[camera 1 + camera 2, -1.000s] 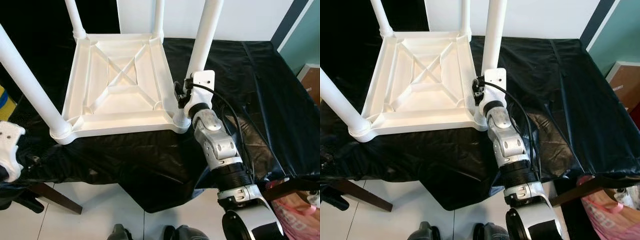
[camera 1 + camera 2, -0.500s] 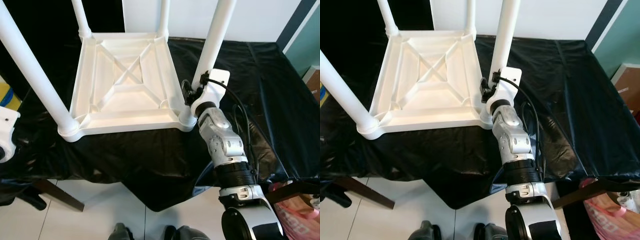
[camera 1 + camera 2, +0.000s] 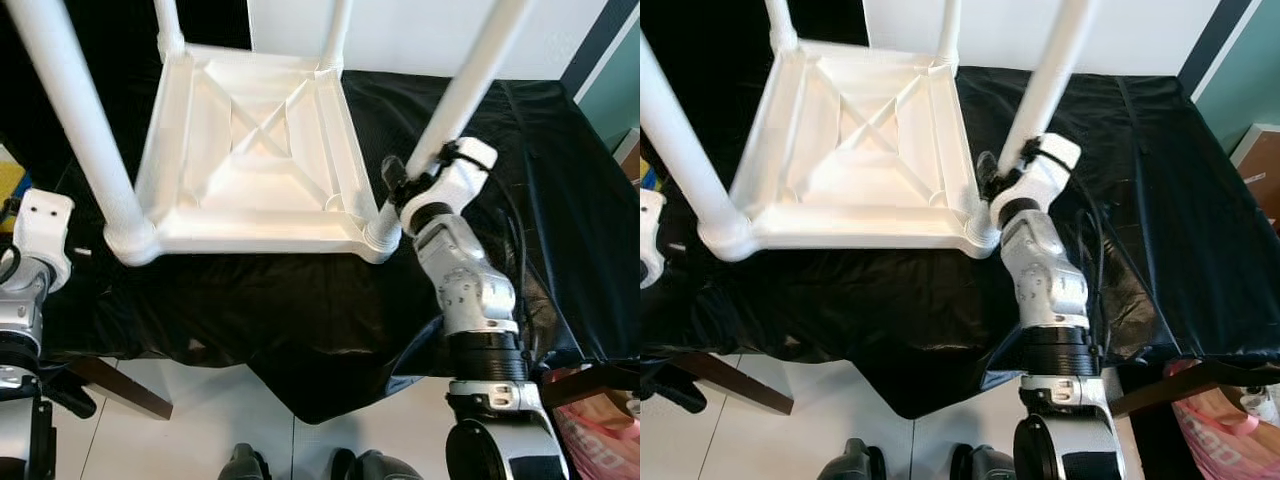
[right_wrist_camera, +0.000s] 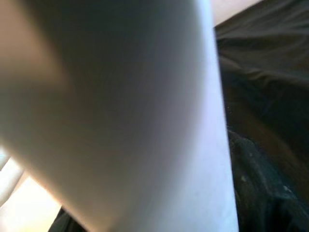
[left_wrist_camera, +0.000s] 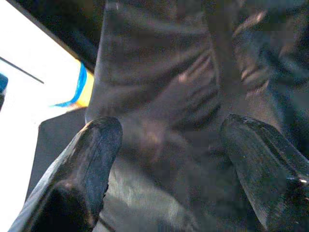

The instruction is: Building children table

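Note:
A white children's table (image 3: pixel 260 150) lies upside down on a black cloth, its legs pointing up. My right gripper (image 3: pixel 415 170) is at the base of the near right leg (image 3: pixel 470 85), shut around it; one black finger (image 3: pixel 393 172) shows on the leg's left side. That leg (image 4: pixel 120 106) sits blurred and very close in the right wrist view. My left wrist (image 3: pixel 40 225) is beside the near left leg (image 3: pixel 80 120), apart from it. In the left wrist view my left gripper (image 5: pixel 169 159) is open over the black cloth (image 5: pixel 183 96), nothing between its fingers.
The black cloth (image 3: pixel 560 180) covers a larger table, whose front edge runs below the white table. A brown wooden leg (image 3: pixel 120 385) slants over the white floor at lower left. A pink bag (image 3: pixel 600 430) sits at lower right. Something yellow and blue (image 3: pixel 8 175) lies at the far left.
My right wrist has rolled to the right, and the leg it holds now leans right with the table tilted. My left arm has come up beside the near left corner. The camera has shifted.

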Controlling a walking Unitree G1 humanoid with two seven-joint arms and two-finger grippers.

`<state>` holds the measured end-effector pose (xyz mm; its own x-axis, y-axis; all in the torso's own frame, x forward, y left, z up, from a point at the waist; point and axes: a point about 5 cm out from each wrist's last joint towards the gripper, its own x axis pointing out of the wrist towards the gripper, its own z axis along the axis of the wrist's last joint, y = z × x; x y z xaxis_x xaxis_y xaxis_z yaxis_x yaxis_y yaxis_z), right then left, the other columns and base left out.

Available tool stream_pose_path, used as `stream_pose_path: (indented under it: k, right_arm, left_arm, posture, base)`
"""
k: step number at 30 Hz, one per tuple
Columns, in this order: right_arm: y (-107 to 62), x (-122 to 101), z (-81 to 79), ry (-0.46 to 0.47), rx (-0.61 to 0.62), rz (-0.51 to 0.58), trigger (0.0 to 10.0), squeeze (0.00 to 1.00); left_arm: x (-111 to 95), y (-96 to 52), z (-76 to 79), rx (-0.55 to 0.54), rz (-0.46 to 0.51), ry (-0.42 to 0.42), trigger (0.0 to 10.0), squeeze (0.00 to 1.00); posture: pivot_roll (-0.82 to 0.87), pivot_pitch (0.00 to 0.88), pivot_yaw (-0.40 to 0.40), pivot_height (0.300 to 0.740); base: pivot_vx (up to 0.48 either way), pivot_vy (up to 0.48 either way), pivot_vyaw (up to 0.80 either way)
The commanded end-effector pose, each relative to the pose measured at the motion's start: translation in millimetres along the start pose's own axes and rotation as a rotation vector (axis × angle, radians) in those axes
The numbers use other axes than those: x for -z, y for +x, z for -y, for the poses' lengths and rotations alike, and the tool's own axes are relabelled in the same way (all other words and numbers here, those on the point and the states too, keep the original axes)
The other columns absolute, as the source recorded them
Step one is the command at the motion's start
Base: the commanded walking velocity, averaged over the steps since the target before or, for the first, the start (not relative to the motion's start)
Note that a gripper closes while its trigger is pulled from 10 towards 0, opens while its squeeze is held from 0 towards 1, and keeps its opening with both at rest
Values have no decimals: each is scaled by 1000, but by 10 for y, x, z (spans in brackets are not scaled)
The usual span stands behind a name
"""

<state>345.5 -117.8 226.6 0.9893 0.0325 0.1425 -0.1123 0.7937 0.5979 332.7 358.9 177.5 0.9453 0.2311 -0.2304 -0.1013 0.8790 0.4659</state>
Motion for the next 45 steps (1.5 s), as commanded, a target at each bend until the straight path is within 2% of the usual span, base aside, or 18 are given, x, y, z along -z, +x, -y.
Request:
stream_pose_path:
  k: [1, 7, 10, 13, 14, 18, 20, 22, 23, 24, 25, 29, 31, 35, 36, 40, 44, 45]
  right_arm:
    - [-91, 274, -139, 233, -3, -78, 10000, 0]
    - [-167, 295, -68, 347, -9, -102, 10000, 0]
    - [-253, 320, 60, 488, 17, -125, 10000, 0]
    - [-265, 321, 78, 509, 21, -128, 10000, 0]
    - [-309, 300, 159, 608, 39, -106, 10000, 0]
    - [-359, 303, 233, 715, 47, -94, 10000, 0]
    - [-359, 303, 233, 715, 47, -94, 10000, 0]
    - [-424, 368, 375, 840, 89, -86, 10000, 0]
    - [-424, 368, 375, 840, 89, -86, 10000, 0]
    - [-459, 403, 451, 874, 110, -78, 10000, 0]
    - [-459, 403, 451, 874, 110, -78, 10000, 0]
    - [-569, 508, 673, 999, 183, -57, 10000, 0]
    - [-595, 519, 727, 1049, 199, -38, 10000, 0]
    - [-640, 495, 769, 1003, 201, -18, 10000, 0]
    - [-689, 483, 797, 914, 241, -10, 10000, 0]
    - [-810, 456, 889, 841, 320, 16, 10000, 0]
    - [-1135, 301, 1068, 731, 502, 103, 10000, 0]
    - [-1238, 249, 1071, 710, 536, 128, 10000, 1000]
  left_arm:
    - [59, -11, -53, -47, -17, -1, 10000, 0]
    - [122, -12, -30, -42, -25, -10, 10000, 0]
    - [67, 72, 171, -2, -10, -43, 10000, 0]
    - [54, 85, 204, 2, -8, -48, 10000, 0]
    - [-32, 152, 367, 33, 3, -64, 10000, 0]
    - [-237, 232, 584, 84, 47, -94, 10000, 0]
    - [-237, 232, 584, 84, 47, -94, 10000, 0]
    - [-764, 314, 908, 189, 181, -200, 10000, 0]
    - [-764, 314, 908, 189, 181, -200, 10000, 0]
    - [-1079, 318, 1062, 244, 256, -247, 10000, 0]
    - [-1079, 318, 1062, 244, 256, -247, 10000, 0]
    - [-1982, 171, 1410, 409, 483, -360, 10000, 0]
    - [-2154, 117, 1475, 433, 526, -340, 10000, 0]
    - [-2419, 15, 1574, 479, 594, -328, 10000, 0]
    - [-2532, -35, 1621, 503, 616, -338, 10000, 0]
    - [-2698, -112, 1668, 523, 661, -344, 10000, 0]
    - [-2900, -216, 1714, 565, 705, -362, 10000, 0]
    - [-2973, -260, 1734, 576, 729, -357, 10000, 0]
  posture:
    - [-31, 185, -24, 740]
    - [-39, 187, -21, 740]
    - [-58, 186, -16, 740]
    - [-58, 186, -16, 740]
    - [-84, 184, -5, 740]
    - [-96, 186, 1, 740]
    - [-96, 186, 1, 740]
    - [-99, 188, 7, 740]
    - [-99, 188, 7, 740]
    - [-99, 190, 9, 740]
    - [-99, 190, 9, 740]
    - [-104, 197, 22, 740]
    - [-106, 200, 33, 740]
    - [-115, 204, 45, 740]
    - [-117, 206, 49, 740]
    - [-127, 211, 61, 740]
    - [-136, 224, 110, 740]
    - [-141, 231, 128, 740]
  base:
    - [0, 0, 0]
    - [0, 0, 0]
    - [0, 0, 0]
    - [0, 0, 0]
    - [0, 0, 0]
    - [0, 0, 0]
    - [0, 0, 0]
    - [0, 0, 0]
    - [0, 0, 0]
    - [0, 0, 0]
    - [0, 0, 0]
    - [0, 0, 0]
    - [0, 0, 0]
    - [0, 0, 0]
    - [0, 0, 0]
    - [0, 0, 0]
    - [0, 0, 0]
    - [0, 0, 0]
